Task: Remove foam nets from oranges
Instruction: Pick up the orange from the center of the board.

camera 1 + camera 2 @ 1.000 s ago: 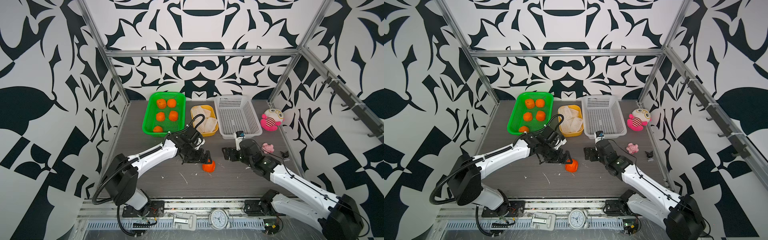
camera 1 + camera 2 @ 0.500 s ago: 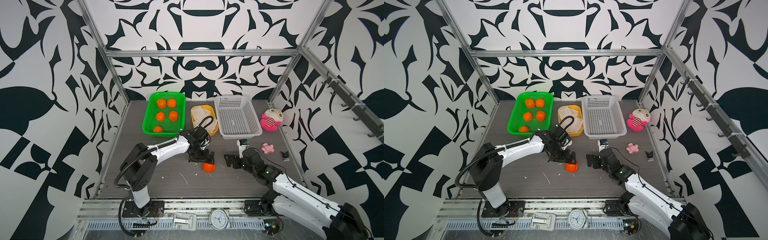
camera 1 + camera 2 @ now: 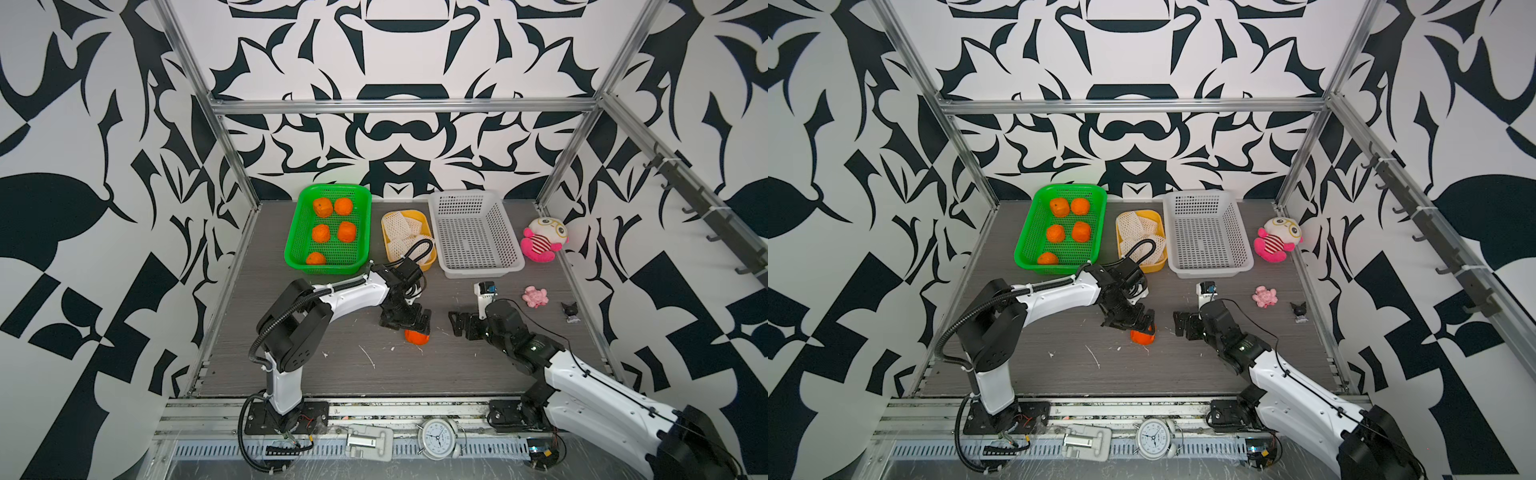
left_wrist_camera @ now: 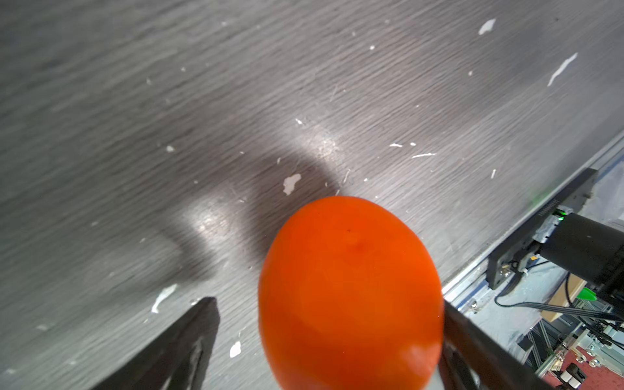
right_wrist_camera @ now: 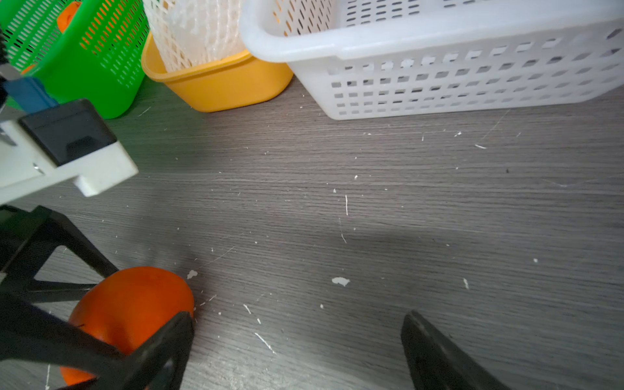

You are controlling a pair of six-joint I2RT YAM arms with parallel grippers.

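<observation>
Closing on the loose orange [image 3: 417,337]: in the last second the left claw [image 3: 408,325] has come down and now straddles it, while the right claw [image 3: 460,328] has backed off toward its own side. Fruit is bare, no net on it, sitting on the surface [image 3: 415,374] mid-front, well apart from the baskets. Reads as de-netting done for this one; what's left is likely carrying it to the green basket [image 3: 345,255] with the other five oranges [image 3: 346,231] (can't count the nets from here). Left wrist view: orange sits between the jaws, one finger [image 4: 472,344] looks to touch its side, the other finger [image 4: 189,337] stands off with a gap, so that claw is spread wide, not gripping yet. Right claw spread too, nothing in it. Foam nets [image 5: 196,33] lie piled in the yellow tub [image 5: 219,84], between green basket and white basket [image 5: 439,77].
</observation>
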